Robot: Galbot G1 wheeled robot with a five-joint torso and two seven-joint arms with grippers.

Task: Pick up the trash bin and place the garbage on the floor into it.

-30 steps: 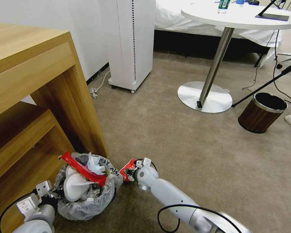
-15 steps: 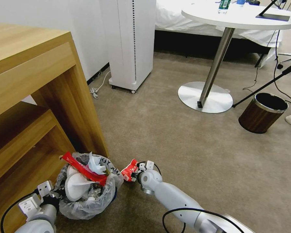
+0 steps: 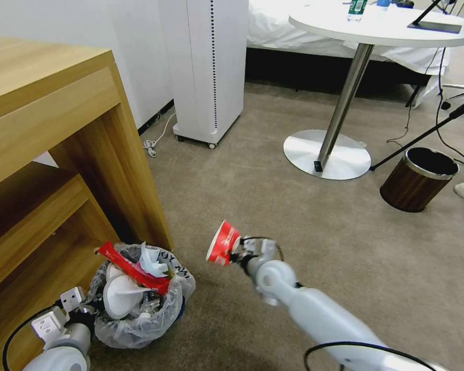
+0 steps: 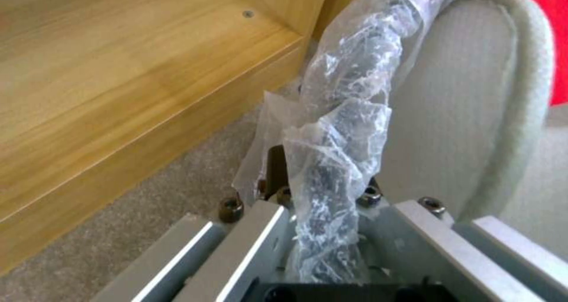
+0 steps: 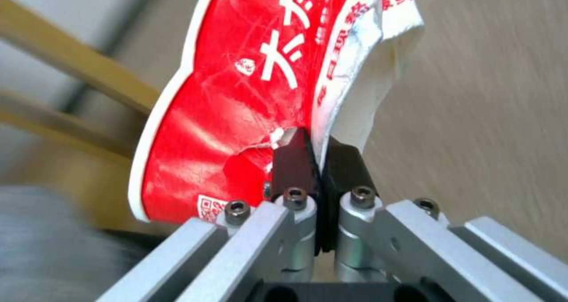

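The right hand (image 3: pixel 237 248), clamped on a red paper cup (image 3: pixel 222 242) above the floor (image 3: pixel 273 216) beside the trash bin (image 3: pixel 139 304), whose rim the left hand (image 3: pixel 85 309) pinches, may drop it short, since the grip catches only an edge.

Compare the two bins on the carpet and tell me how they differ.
The trash bin is lined with a clear wrinkly bag; the wood-grain bin has a bare silver rim. The trash bin is heaped with litter, while the wood-grain bin looks dark inside. The left gripper pinches the trash bin's rim; nothing touches the wood-grain bin. Both stand upright and are round.
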